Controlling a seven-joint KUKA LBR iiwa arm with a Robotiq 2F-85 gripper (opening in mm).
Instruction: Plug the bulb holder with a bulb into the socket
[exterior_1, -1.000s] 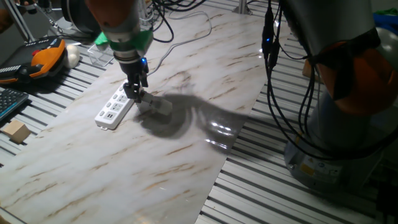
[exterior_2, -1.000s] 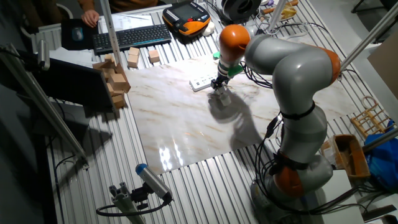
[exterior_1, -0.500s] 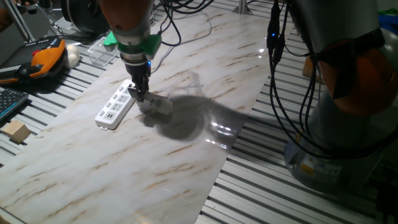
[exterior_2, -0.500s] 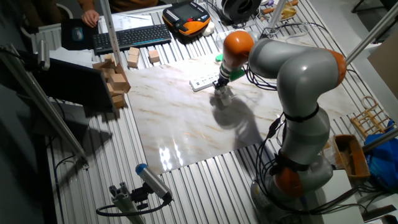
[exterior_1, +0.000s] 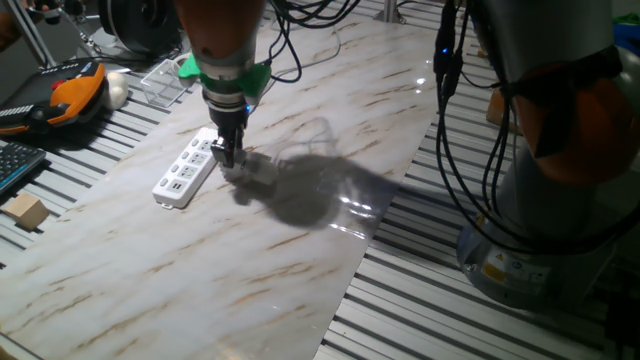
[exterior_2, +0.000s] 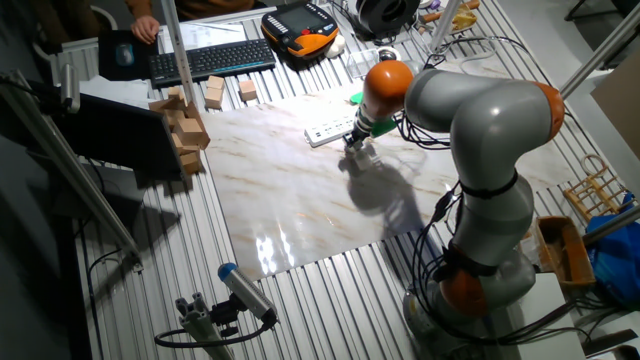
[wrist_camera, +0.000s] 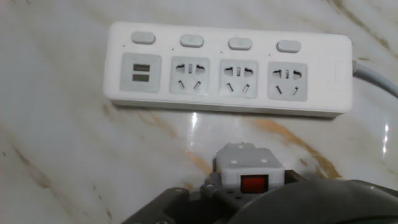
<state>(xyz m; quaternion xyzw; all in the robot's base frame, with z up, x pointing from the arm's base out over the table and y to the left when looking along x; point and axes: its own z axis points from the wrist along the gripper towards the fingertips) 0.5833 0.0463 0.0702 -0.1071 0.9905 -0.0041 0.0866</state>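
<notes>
The socket is a long white power strip (wrist_camera: 227, 68) with three outlets and a USB pair, lying flat on the marble board (exterior_1: 300, 250); it also shows in the fixed views (exterior_1: 183, 172) (exterior_2: 325, 131). The bulb holder (wrist_camera: 249, 165), white with a red spot, sits just in front of the strip's middle outlets, apart from it. My gripper (wrist_camera: 249, 186) is down over the holder, with its dark fingers against both sides, apparently shut on it. In the fixed views the gripper (exterior_1: 228, 160) (exterior_2: 352, 141) stands right of the strip. The bulb is hidden under the hand.
An orange tool (exterior_1: 70, 95) and a white ball (exterior_1: 118, 90) lie at the far left, near a clear plastic box (exterior_1: 165, 85). A wooden block (exterior_1: 27, 212) lies off the board. A keyboard (exterior_2: 205, 60) and several wooden blocks (exterior_2: 185, 125) lie beyond. Cables hang by the robot base (exterior_1: 540, 200).
The hand and wrist have shifted a little to the right along the strip's side while staying low at the holder. The power strip has not moved.
</notes>
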